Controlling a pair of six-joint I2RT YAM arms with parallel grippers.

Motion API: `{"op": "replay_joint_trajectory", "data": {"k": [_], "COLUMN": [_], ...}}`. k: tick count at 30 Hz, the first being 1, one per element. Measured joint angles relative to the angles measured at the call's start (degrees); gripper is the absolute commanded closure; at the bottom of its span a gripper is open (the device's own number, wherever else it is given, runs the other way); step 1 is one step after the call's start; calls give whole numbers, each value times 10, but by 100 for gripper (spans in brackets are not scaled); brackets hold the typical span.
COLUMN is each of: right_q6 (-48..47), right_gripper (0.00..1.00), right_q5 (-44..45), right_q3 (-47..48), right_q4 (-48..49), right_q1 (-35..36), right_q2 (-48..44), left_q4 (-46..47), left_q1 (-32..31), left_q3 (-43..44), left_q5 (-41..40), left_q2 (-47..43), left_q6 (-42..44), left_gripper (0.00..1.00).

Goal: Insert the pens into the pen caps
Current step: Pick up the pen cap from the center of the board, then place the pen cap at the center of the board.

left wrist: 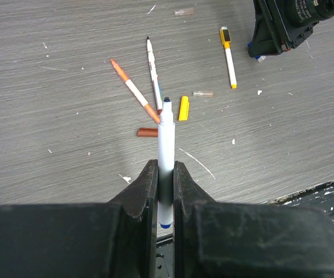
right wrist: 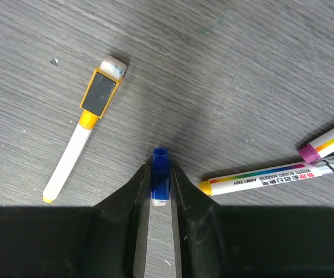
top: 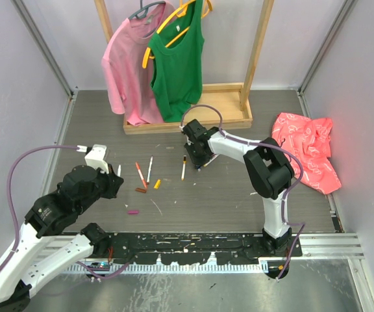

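Two grips: left gripper [left wrist: 166,166] clamps pen [left wrist: 166,132] tip-forward; right gripper [right wrist: 159,169] pinches blue cap [right wrist: 159,180] lengthwise.

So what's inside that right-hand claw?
A small blue pen cap, pinched in the right gripper, open end pointing outward. The fingers cover its sides.

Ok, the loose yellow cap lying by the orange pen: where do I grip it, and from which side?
Take the yellow cap across its middle, straight down from above, closing on its two long sides. It lies flat on the table, so its short ends offer little hold. The orange pen ends close to one long side; the other side is bare, so bias that way.
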Motion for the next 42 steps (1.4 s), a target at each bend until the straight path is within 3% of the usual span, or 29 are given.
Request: {"op": "replay_joint_trajectory", "data": {"k": [5,9,16,22,37,42], "right_q6": [-9,-27,-91,-145,-219,-231], "right_gripper": [79,80,80,81,80,73], "right_q5": [0,3,0,-21,-52,-55], "right_q3": [-13,-59,-122,-148,-174,-178], "right_q4": [2,2,4,3,3,1], "right_q1": [0,11,99,165,243,262], "right_q2": [-16,-81,-178,-179,-179,-165], "left_q4": [0,0,0,-1,-3,-4], "left_q1": [0,0,0,0,0,0], "left_q3": [0,0,0,0,0,0], "left_q5": [0,-6,-16,-25,-30,-30], "left_q2": [0,0,-3,-11,-16,-14], "left_q6": [0,0,-1,-2,-2,-2], "left_gripper": [100,100,100,100,100,100]}}
